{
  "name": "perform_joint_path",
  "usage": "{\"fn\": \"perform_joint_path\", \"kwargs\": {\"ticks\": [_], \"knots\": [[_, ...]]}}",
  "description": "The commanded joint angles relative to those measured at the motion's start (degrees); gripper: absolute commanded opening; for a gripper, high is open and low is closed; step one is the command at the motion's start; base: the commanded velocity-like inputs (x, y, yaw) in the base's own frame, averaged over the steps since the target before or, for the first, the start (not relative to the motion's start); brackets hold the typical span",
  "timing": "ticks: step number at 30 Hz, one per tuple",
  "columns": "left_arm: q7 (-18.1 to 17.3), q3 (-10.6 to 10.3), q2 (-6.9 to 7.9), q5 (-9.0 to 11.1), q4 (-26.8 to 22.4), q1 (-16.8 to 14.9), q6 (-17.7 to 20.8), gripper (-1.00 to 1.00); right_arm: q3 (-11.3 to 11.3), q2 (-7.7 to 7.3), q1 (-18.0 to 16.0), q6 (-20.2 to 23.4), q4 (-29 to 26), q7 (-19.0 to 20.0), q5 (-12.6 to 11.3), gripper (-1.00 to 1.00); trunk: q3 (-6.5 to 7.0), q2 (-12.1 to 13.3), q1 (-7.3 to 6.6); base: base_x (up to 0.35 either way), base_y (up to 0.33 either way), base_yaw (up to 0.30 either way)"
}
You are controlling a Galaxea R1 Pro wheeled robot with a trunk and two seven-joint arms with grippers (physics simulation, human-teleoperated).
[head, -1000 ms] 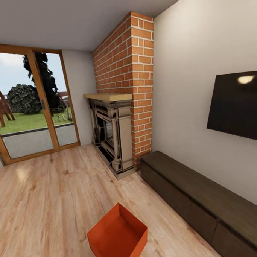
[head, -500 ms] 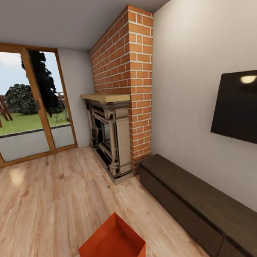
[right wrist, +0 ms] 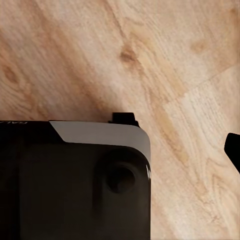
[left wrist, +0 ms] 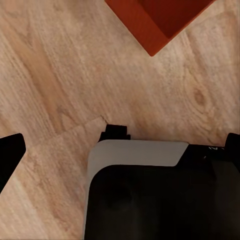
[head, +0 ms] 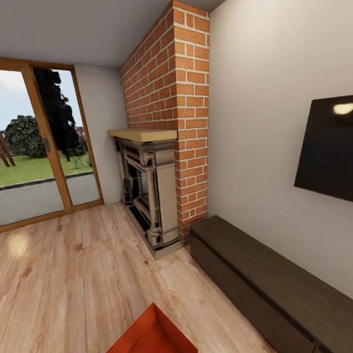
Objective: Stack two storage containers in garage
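We stand in the living room, on its light wood plank floor [head: 73, 285], and we take the brick fireplace [head: 165, 161] as our landmark. Its brick chimney rises to the ceiling, and a pale wooden mantel tops the stone surround. Beyond the fireplace, on the far wall, a wood-framed glass door [head: 40, 147] looks out on grass and dark trees. On the near side of the fireplace, a long dark low cabinet [head: 265, 291] runs along the wall, its far end just beside the brick. Above the cabinet hangs a dark wall TV [head: 333, 150], catching a small glare of light.

One orange-red storage container [head: 146, 341] sits on the wood floor, well in front of the fireplace and apart from the cabinet, cut off by the lower edge of our head view. One corner points toward the fireplace, and we see its open top and inner walls. In the left wrist view, a corner of the container [left wrist: 160, 20] shows over the planks, beyond a dark and grey part of our own body [left wrist: 150, 195].

The left gripper's dark fingers [left wrist: 10, 152] show at opposite edges of that view, spread wide with nothing between them. In the right wrist view one dark fingertip [right wrist: 233, 147] shows, and we cannot tell whether that gripper is spread or pressed together.
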Motion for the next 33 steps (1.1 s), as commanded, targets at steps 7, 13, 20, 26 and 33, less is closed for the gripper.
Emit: {"fn": "perform_joint_path", "kwargs": {"ticks": [7, 13, 20, 26, 33], "knots": [[0.1, 0.0, 0.00, 0.6, 0.0, 0.0, -0.2, 1.00, 0.5, 0.05, -0.1, -0.3, 0.2, 0.0, -0.5, 1.00, -0.07, 0.0, 0.01, 0.005, -0.001, 0.158], [0.1, -0.1, 0.00, 0.6, 0.1, -0.1, -0.2, 1.00, 0.5, 0.05, -0.1, -0.3, 0.2, 0.0, -0.5, 1.00, -0.07, 0.0, 0.01, 0.000, 0.000, 0.263], [0.1, -0.1, 0.00, 0.6, 0.1, 0.0, -0.2, 1.00, 0.5, 0.05, -0.1, -0.3, 0.2, -0.1, -0.5, 1.00, -0.07, 0.0, 0.01, 0.000, 0.000, 0.269], [0.1, 0.0, 0.00, 0.6, 0.0, -0.1, -0.2, 1.00, 0.5, 0.05, -0.1, -0.3, 0.2, 0.0, -0.5, 1.00, -0.07, 0.0, 0.01, 0.000, 0.000, 0.270], [0.1, 0.0, 0.00, 0.6, 0.0, 0.0, -0.2, 1.00, 0.5, 0.05, -0.1, -0.3, 0.2, 0.0, -0.5, 1.00, -0.07, 0.0, 0.01, 0.000, 0.000, 0.270]]}}
